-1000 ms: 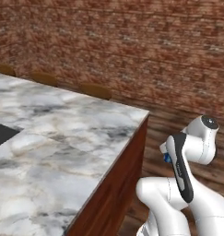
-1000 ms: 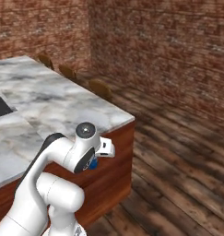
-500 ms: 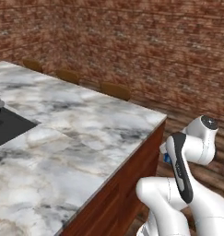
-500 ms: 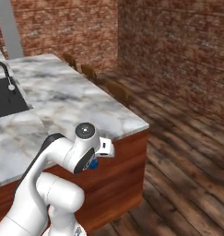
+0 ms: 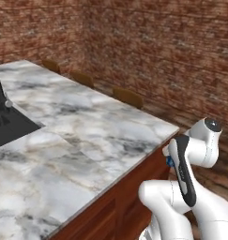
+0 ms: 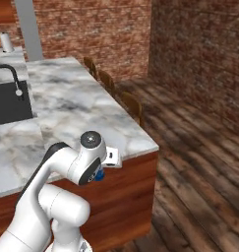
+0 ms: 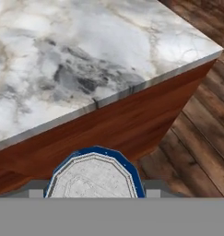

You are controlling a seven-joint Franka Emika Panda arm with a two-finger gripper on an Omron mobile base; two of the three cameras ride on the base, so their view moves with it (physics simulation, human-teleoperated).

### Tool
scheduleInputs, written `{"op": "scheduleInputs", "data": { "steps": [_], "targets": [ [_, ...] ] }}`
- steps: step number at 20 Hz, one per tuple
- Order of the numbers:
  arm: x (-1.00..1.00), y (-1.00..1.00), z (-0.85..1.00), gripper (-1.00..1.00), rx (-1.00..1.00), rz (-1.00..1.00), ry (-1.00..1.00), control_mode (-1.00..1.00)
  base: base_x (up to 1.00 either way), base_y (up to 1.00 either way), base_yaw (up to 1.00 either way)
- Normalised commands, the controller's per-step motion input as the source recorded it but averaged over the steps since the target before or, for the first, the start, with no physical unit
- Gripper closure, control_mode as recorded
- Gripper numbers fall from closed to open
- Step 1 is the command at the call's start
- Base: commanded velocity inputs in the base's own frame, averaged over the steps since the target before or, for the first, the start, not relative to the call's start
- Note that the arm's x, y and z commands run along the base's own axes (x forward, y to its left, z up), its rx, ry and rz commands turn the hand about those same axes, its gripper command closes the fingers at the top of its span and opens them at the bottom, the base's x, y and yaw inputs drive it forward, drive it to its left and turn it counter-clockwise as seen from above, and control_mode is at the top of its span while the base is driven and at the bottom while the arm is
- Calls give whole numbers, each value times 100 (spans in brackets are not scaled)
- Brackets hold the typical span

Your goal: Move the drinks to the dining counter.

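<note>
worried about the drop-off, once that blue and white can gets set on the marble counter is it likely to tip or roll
The can looks squat with a wide flat top, so upright it probably stands steady. On its side the round body would likely roll. The dining counter looks smooth and polished, so the can may slide if nudged near the edge.

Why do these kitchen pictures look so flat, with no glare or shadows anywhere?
They are rendered. Left base view: the grey-white veined marble countertop is evenly lit, without glare. Right base view: the black inset sink is flat dark, the brick walls soft. Hand view: the blue-and-white can looks blurry up close.
</note>
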Motion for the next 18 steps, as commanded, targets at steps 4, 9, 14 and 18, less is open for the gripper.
{"op": "scheduleInputs", "data": {
  "steps": [4,9,14,18],
  "targets": [
    [0,0,0,100,0,0,0,100,54,-34,29],
    [0,0,0,100,0,0,0,100,62,-36,29],
    [0,0,0,100,0,0,0,100,62,-30,29],
    [0,0,0,100,0,0,0,100,56,-20,27]
  ]
}}
